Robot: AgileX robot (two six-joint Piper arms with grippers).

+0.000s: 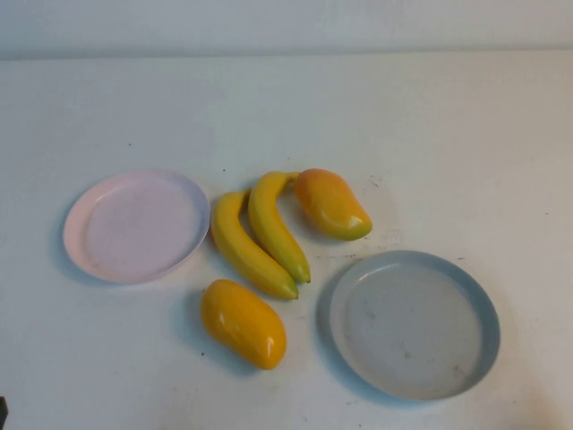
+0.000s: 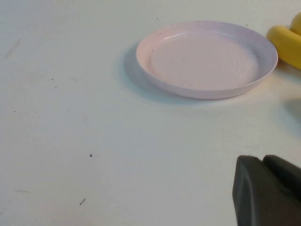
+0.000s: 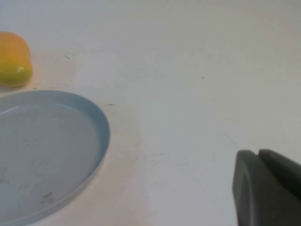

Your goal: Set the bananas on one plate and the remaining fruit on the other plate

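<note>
Two yellow bananas (image 1: pixel 249 246) (image 1: pixel 273 224) lie side by side on the white table between the plates. One mango (image 1: pixel 333 203) with a green tip lies just right of them, the other mango (image 1: pixel 243 322) in front. The pale pink plate (image 1: pixel 136 226) on the left and the grey-blue plate (image 1: pixel 412 322) on the right hold nothing. My left gripper (image 2: pixel 263 160) is shut and empty, over bare table near the pink plate (image 2: pixel 207 59); a banana end (image 2: pixel 284 42) shows beside it. My right gripper (image 3: pixel 257 153) is shut and empty beside the grey-blue plate (image 3: pixel 47 150); a mango (image 3: pixel 14 59) lies beyond.
The white table (image 1: pixel 286 107) runs to a pale back wall. Neither arm shows in the high view apart from a dark sliver at the bottom left corner (image 1: pixel 2 412).
</note>
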